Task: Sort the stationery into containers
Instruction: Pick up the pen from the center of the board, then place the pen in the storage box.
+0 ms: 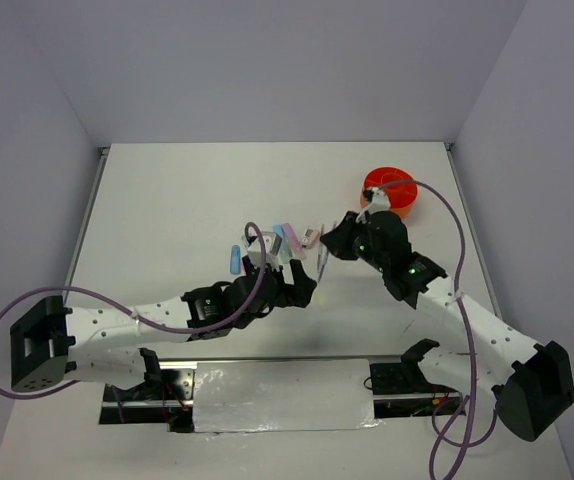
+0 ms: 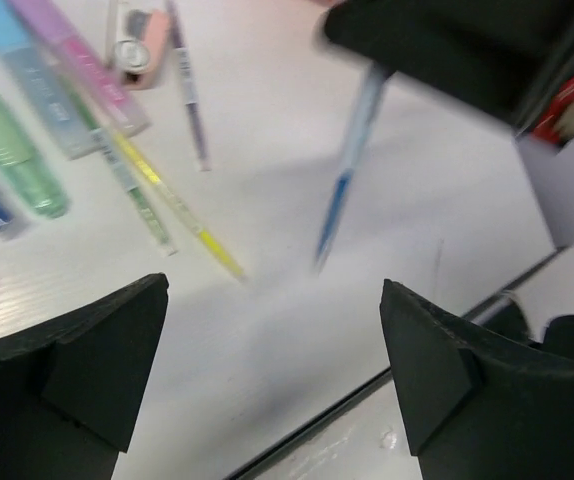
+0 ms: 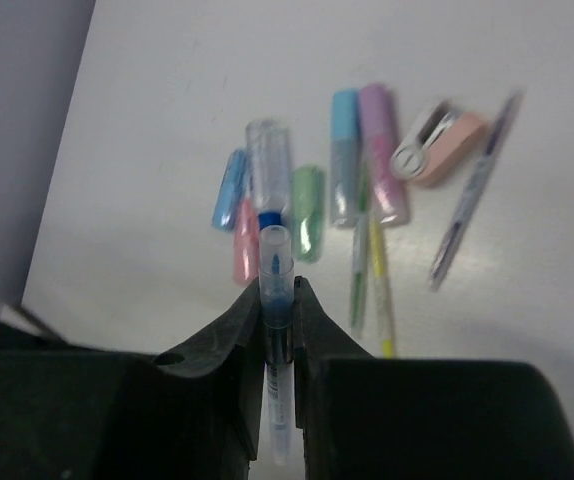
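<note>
Blue pen [image 3: 275, 258] is pinched in the right gripper [image 3: 277, 292]; the left gripper [image 2: 272, 295] gapes wide, holding nothing.

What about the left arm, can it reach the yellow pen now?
Probably yes: its open, empty fingers face the yellow pen with bare table between, though the green pen lies tight alongside it.

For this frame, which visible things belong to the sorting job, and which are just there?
Job: blue pen clamped in right gripper; loose stationery pile; orange pot; open left gripper.
Just there: purple cables; foil-covered plate at the near edge.
</note>
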Controlling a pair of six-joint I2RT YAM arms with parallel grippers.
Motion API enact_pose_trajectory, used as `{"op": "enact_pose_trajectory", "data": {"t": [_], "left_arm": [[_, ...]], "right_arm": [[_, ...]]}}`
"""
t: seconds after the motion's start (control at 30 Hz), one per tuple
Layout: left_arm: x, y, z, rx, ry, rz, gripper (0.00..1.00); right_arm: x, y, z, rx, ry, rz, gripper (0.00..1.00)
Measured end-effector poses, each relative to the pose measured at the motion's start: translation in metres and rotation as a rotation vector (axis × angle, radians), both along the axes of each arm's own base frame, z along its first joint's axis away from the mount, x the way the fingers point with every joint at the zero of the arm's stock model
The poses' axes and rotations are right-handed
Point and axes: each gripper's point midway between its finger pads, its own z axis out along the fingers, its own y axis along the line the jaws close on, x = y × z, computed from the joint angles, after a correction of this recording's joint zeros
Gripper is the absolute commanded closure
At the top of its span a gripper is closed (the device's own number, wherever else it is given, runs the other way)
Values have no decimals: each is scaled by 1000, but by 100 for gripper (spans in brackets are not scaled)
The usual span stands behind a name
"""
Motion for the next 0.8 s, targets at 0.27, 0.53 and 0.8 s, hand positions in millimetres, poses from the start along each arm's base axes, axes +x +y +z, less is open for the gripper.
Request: {"op": "enact_pose_trajectory", "data": {"t": [0.27,0.53,0.8], "left_arm": [[-11,72,-2,196,131,171,1],[-31,132,1,289,157,205,1],[-37,134,-22,351,170,151,1]], "right_arm": [[81,-104,62,-149,-299,-407,100],[157,-182,94,-303,-453,-719,100],[211,-209,84,-422,-529,-827,99]]}}
